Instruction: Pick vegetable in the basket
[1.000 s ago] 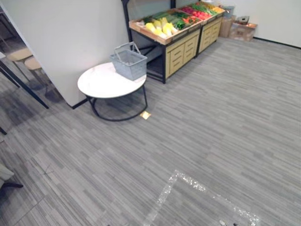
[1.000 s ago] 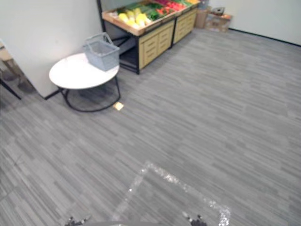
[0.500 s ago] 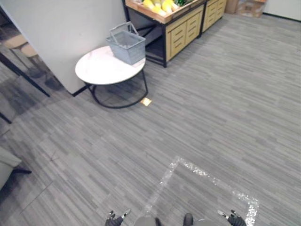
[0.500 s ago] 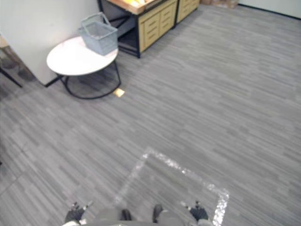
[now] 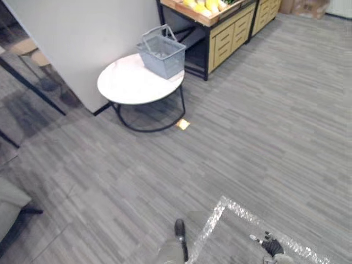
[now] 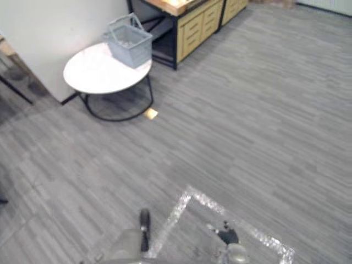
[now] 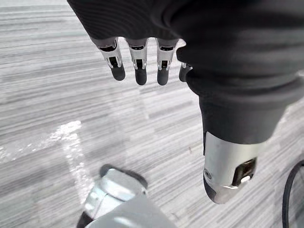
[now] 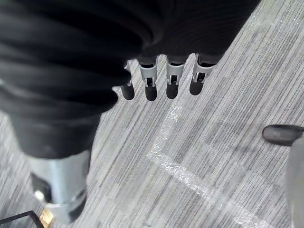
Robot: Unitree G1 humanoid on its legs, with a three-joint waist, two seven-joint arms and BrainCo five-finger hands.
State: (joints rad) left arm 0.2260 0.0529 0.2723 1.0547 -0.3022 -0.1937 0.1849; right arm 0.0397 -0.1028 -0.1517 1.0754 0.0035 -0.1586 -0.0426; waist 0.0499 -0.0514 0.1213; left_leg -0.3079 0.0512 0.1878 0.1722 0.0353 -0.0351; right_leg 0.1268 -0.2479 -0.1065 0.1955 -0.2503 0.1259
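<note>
2 hands, both loose and holding nothing. left hand point(image 7: 139, 71) in its wrist view: fingers hang straight in a row, thumb apart, nothing between them, just the grey striped floor point(image 7: 42, 99) past the tips, not touching it. right hand point(image 8: 172, 83) is the same in its wrist view: fingers straight and relaxed, thumb off to the side, over the floor where a shiny tape line point(image 8: 190, 178) runs; in the head views it shows low at the near edge, on the robot's right, above that tape. The vegetables point(image 5: 206, 5) are well away from both hands, far ahead: a yellow heap on top of a wooden stand point(image 5: 225, 38) with drawer fronts, cut off at the view's far edge, so kinds are hard to tell. basket point(image 5: 162, 52) is grey plastic, upright, its handles raised, sitting on the far side of a round white table point(image 5: 129, 85) with a dark wire frame, just beside the stand and ahead-left of the robot. Cannot tell what is in the basket. White wall point(image 5: 82, 38) stands behind the table. 1 small tan scrap point(image 5: 182, 125) lies on the floor by the table's foot.
</note>
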